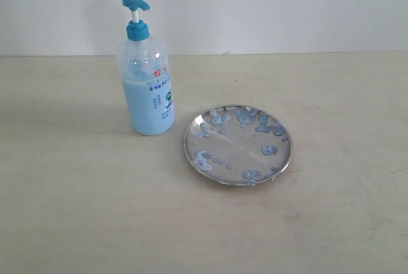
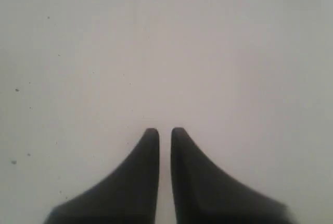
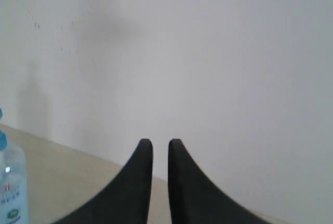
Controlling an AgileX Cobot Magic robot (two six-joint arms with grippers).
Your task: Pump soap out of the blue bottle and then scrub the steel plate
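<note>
Left hand (image 2: 165, 130) first: its two dark fingertips sit almost together with only a slim gap, nothing between them, and only a blank pale surface ahead. The right hand (image 3: 160, 141) is the same, nearly closed and empty, facing the wall (image 1: 287, 6), with a sliver of the bottle (image 1: 145, 89) at the edge of its view. Neither hand shows in the exterior view, so both are well clear of the work. Out on the desk (image 1: 76, 210) the bottle stands upright at about ten o'clock from the plate (image 1: 239, 146), near it but not touching. It is well over half full of soap (image 1: 148, 111), and bluish blobs (image 1: 269, 150) are scattered round the plate. I'd call this the approach to the pump, nothing pressed yet. The pump head (image 1: 135, 1) sits high on its white stem with the spout pointing toward three o'clock. It looks to stop short of the plate's rim, so a squirt may land on the desk unless the bottle is turned or nudged closer. The bottle is tall and narrow and could tip easily. The tidy way is one hand steadying the body low down while the other comes down flat on the head with fingers together. The push should go straight down, never sideways. The plate is shiny and shallow, so expect it to skate once scrubbing starts.
</note>
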